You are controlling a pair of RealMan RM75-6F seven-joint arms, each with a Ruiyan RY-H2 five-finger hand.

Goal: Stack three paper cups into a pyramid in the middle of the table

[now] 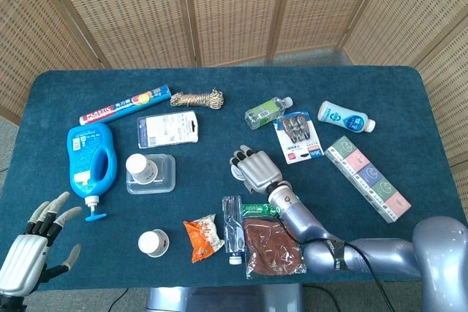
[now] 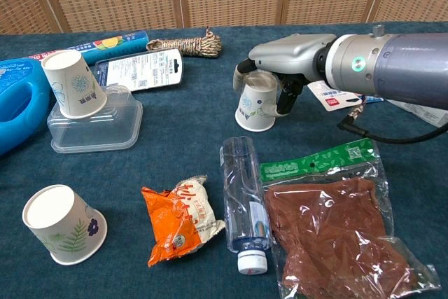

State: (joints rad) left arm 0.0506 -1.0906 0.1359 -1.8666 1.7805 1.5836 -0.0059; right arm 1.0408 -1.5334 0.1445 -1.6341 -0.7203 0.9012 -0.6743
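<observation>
The right hand [image 2: 280, 68], smooth grey metal with pale grey fingertips, curls down over an upturned paper cup [image 2: 256, 103] near the middle of the dark blue, felt-like tabletop [image 1: 409, 93]. The cup is tilted, its rim lifted on one side, and the fingers close around its upper part, so the hand holds it. It is white card printed with small blue-green leaves.

A second paper cup [image 2: 73, 83], also upside down with a blue flower print, stands slightly tilted on a clear, shallow plastic container [image 2: 94, 125] at the left. A third paper cup [image 2: 64, 224] stands upside down near the front left edge, its white base facing up and a leaf pattern on its wall.

The left hand [image 1: 33, 246] hangs off the front left corner of the tabletop, fingers spread apart and holding nothing.

Just in front of the right hand lie a clear ribbed plastic bottle [image 2: 245, 201] on its side, a crinkled orange snack packet [image 2: 180, 218] and a glossy transparent bag of reddish-brown contents [image 2: 336, 232] with a green header. Further back are a coil of twisted rope [image 2: 187, 45], a blister-packed card [image 2: 138, 70] and a blue detergent jug [image 1: 91, 158].
</observation>
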